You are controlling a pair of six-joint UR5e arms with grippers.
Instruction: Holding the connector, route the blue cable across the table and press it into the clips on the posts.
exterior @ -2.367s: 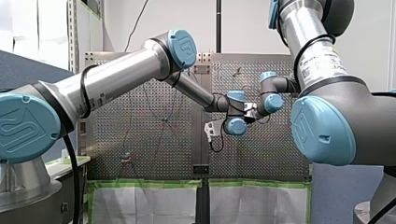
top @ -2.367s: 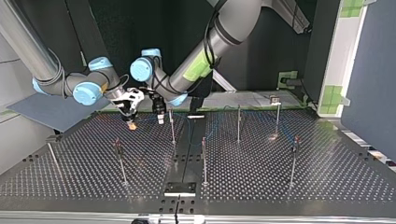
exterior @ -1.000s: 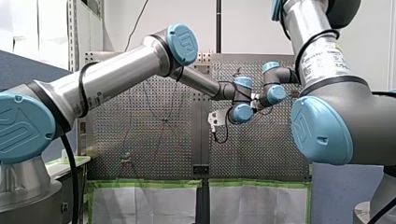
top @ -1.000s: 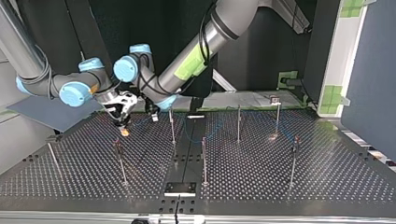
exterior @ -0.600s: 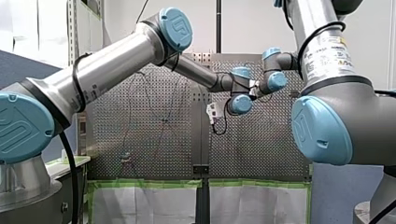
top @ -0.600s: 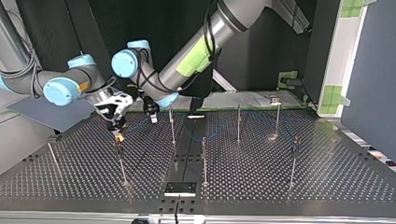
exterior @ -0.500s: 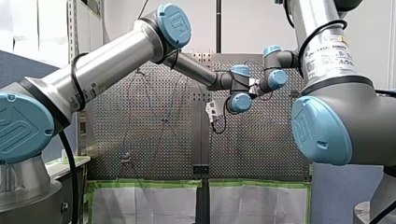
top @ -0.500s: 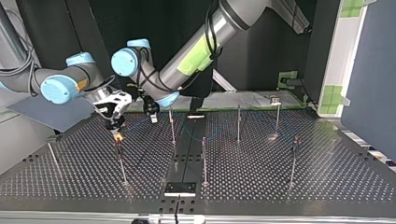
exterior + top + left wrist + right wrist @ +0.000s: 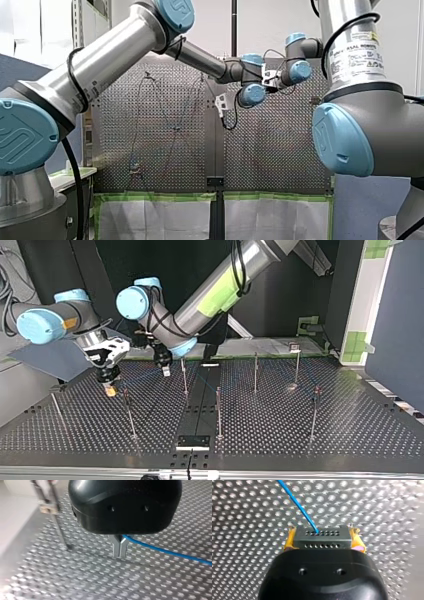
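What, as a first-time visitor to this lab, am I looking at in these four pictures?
Two robot arms work over a perforated table with thin posts. The front view looks from behind the arms; the top view faces them from across the table, so my left arm appears at its right and my right arm at its left. The other two pictures come from cameras on the wrists. My right gripper, with yellow pads, holds a dark connector from which a blue cable runs. My left gripper has its metal fingers closed on that cable.

A robotics lab: perforated table (image 9: 350, 432) studded with thin metal posts (image 9: 218, 410)
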